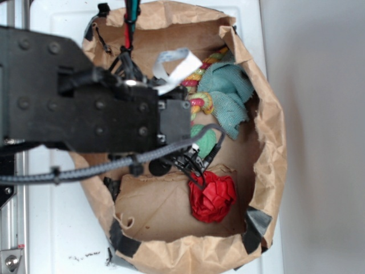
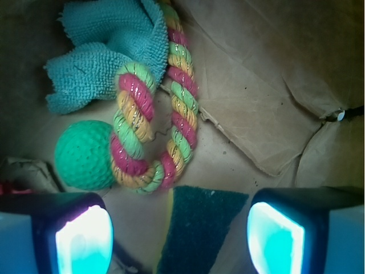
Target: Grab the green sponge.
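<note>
Gripper (image 2: 179, 237): fingers spread wide apart, nothing clamped; in the wrist view the two pads glow pale cyan at the bottom corners, one on each side of the frame.
Left-side pad (image 2: 84, 240): low in the frame, just below the ball, clear of the sponge.
Right-side pad (image 2: 275, 240): low in the frame, over bare brown paper, also clear of the sponge.
Green sponge (image 2: 197, 228): lies flat on the bag floor between the two pads, touching neither; dark-green scouring face up, a thin yellow strip showing along its left edge, its wide end toward the rope toy and its lower part running out of the bottom of the frame.
Rope toy (image 2: 157, 114): twisted pink, green and yellow strands bent into a U, its curve just above the sponge's wide end.
Green ball (image 2: 85, 154): round and dimpled, resting against the outer side of the rope's bend.
Teal rag (image 2: 108, 51): crumpled terry cloth beyond the ball, partly under the rope.
Paper bag (image 1: 274, 142): brown, rolled-down rim, holding all these things; black tape at its lower edge.
Red bow (image 1: 213, 196): crumpled, on the bag floor near the arm's tip in the exterior view.
Robot arm (image 1: 85, 108): black, reaching in from the left, hiding the sponge in the exterior view.
</note>
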`<state>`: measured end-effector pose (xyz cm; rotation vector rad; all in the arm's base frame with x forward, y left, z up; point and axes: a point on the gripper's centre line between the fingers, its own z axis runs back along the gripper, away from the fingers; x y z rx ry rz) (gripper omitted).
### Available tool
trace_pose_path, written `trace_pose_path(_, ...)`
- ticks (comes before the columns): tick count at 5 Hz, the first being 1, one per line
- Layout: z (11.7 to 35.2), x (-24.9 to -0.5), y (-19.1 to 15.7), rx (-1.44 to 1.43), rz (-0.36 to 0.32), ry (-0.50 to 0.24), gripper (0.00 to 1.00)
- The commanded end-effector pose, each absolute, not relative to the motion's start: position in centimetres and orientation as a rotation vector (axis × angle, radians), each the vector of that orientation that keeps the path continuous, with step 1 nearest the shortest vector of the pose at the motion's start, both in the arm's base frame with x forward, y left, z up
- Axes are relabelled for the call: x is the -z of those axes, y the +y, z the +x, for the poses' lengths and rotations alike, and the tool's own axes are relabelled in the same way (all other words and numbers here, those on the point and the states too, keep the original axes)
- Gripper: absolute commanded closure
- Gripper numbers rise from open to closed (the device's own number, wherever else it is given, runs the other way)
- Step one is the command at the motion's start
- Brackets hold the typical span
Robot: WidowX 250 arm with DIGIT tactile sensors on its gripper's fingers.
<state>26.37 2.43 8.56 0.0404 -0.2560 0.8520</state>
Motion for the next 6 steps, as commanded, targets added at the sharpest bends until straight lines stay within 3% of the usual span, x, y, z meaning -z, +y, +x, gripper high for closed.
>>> trace_pose_path(1, 26.4, -9.4, 2.9, -0.853, 0.025, -0.283, 0.00)
trace_pose_path(2, 26.4, -9.4, 2.9, -0.853, 0.025, -0.283, 0.00)
trace_pose_path(4, 25.0, -4.8, 3.0, -0.708, 0.046, -0.310, 0.00)
trace_pose_path(6, 24.1, -2.8, 0.4, -0.654, 0.044, -0.225, 0.00)
